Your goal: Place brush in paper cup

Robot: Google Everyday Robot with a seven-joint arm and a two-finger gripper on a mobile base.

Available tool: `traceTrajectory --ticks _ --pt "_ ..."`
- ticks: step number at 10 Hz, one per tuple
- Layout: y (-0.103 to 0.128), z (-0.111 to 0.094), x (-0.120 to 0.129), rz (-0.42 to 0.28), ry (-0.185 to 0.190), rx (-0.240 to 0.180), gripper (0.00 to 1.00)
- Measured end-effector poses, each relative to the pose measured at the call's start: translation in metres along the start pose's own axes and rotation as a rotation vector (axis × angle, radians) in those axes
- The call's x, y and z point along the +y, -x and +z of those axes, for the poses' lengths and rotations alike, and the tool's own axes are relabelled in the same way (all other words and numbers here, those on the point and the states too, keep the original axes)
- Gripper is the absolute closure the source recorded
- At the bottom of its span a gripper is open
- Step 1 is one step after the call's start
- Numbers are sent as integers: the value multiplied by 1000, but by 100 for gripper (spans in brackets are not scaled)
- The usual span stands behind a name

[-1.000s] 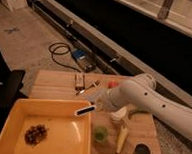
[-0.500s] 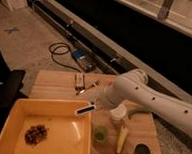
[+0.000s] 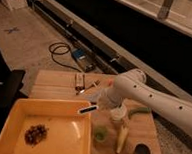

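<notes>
My gripper [image 3: 101, 98] hangs at the end of the white arm over the middle of the wooden table [image 3: 54, 84], shut on the brush [image 3: 88, 109]. The wrist camera's white casing with its black front pokes out down and to the left, over the far right corner of the yellow tray [image 3: 52, 102]. It is mounted on the gripper. The paper cup [image 3: 117, 115] stands upright just to the right of the gripper and a little lower in the camera view, close beside it.
A small green cup [image 3: 101, 135], a yellowish vegetable [image 3: 121, 139] and a dark grey round container [image 3: 141, 153] sit near the table's front right. A green vegetable [image 3: 137, 112] lies behind them. Dark bits [image 3: 35, 134] lie in the tray. Small utensils [image 3: 80, 82] rest at the back.
The arm's upper part has swung slightly left and up. The wrist camera and the paper cup stay almost where they were.
</notes>
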Motion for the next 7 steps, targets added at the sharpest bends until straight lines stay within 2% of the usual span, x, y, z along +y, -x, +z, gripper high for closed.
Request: traceTrajectory --ticks 4,6,7 --pt "-14 -1 9 43 -6 -3 100" --pt "-17 9 15 80 -9 -30 73" --pt "-18 10 15 84 -11 -34 65"
